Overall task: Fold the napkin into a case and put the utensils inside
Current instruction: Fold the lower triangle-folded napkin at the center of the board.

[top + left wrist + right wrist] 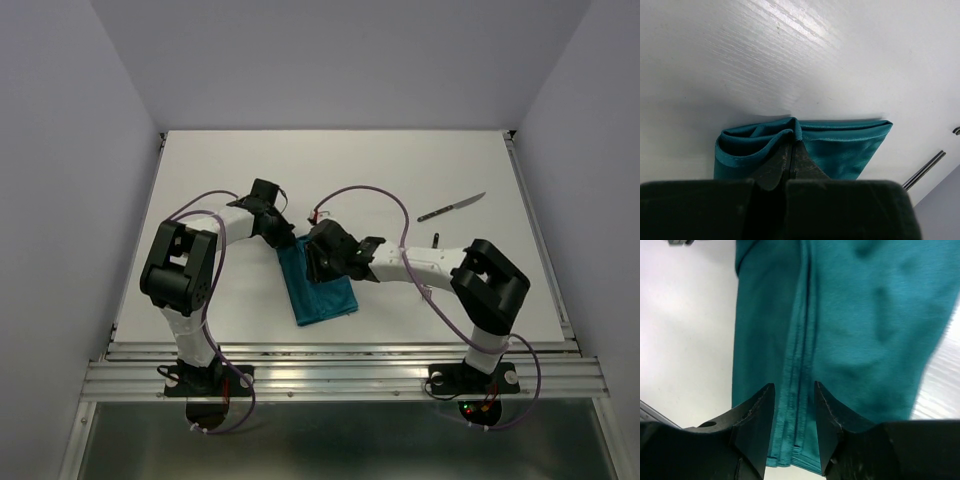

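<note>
The teal napkin point(325, 295) lies folded into a long strip in front of the arms. My left gripper point(283, 240) is shut on the napkin's far hem, and cloth bunches beside its fingertips point(792, 145) in the left wrist view point(850, 150). My right gripper point(318, 268) hovers low over the strip with its jaws open. They straddle the stitched hem point(794, 387) of the napkin point(875, 315) without gripping it. The knife point(452, 207) lies at the back right. A slim silver bar point(925, 170), possibly the fork, shows at the frame's right edge.
A short dark sliver point(436, 240) pokes out beside the right forearm. White table point(400, 170) surrounds the cloth, with side rails and a metal front rail point(340, 375). Purple cables loop over both arms.
</note>
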You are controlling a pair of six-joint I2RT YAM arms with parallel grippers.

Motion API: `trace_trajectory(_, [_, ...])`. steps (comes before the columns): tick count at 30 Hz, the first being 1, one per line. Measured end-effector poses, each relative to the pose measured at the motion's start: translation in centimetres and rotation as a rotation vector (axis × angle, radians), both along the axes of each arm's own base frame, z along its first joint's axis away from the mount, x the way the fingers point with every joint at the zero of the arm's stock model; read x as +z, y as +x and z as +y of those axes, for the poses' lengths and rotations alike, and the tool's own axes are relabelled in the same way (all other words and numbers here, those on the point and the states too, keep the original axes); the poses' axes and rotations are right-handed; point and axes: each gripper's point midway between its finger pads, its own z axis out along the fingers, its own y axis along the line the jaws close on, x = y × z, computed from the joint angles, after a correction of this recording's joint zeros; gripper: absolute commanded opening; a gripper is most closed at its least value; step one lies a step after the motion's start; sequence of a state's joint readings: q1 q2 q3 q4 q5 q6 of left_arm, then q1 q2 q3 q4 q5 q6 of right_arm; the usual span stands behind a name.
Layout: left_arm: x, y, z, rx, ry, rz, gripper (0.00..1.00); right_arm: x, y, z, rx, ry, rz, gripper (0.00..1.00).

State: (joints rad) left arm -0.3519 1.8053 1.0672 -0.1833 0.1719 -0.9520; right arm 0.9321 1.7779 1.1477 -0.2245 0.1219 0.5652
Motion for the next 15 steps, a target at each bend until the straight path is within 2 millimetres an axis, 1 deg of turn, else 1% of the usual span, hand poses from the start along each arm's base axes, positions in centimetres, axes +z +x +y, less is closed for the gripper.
trace_trajectory(1, [0.0, 0.1, 0.0, 0.000, 0.000, -0.002, 0.00, -0.3, -0.4, 0.8, 0.019, -0.002, 0.004, 0.43])
trace_trajectory(3, [0.1, 0.1, 0.0, 0.000, -0.001, -0.004, 0.00, -1.1, -1.0, 1.6, 0.041, -0.013, 0.018, 0.43])
trace_trajectory(7, [0.1, 0.2, -0.1, 0.000, 0.000, -0.003, 0.00, -3.3, -1.7, 2.2, 0.065, -0.046, 0.052, 0.45])
trace_trajectory(10, [0.1, 0.2, -0.1, 0.000, 0.000, -0.003, 0.00, -3.1, -1.6, 2.9, 0.073, -0.037, 0.047, 0.44])
trace_trajectory(12, [0.1, 0.2, -0.1, 0.000, 0.000, -0.002, 0.00, -3.2, -1.5, 3.0, 0.071, -0.040, 0.046, 0.40])
trace_trajectory(13, [0.1, 0.2, -0.1, 0.001, 0.000, -0.003, 0.00, -3.2, -1.5, 3.1, 0.070, -0.042, 0.043, 0.35])
trace_trajectory(14, [0.1, 0.2, -0.1, 0.001, 0.000, -0.003, 0.00, -3.3, -1.4, 3.0, 0.068, -0.047, 0.040, 0.32])
trace_trajectory(15, [0.1, 0.2, 0.0, 0.001, 0.000, -0.003, 0.00, -3.4, -1.4, 3.0, 0.064, -0.052, 0.037, 0.25])
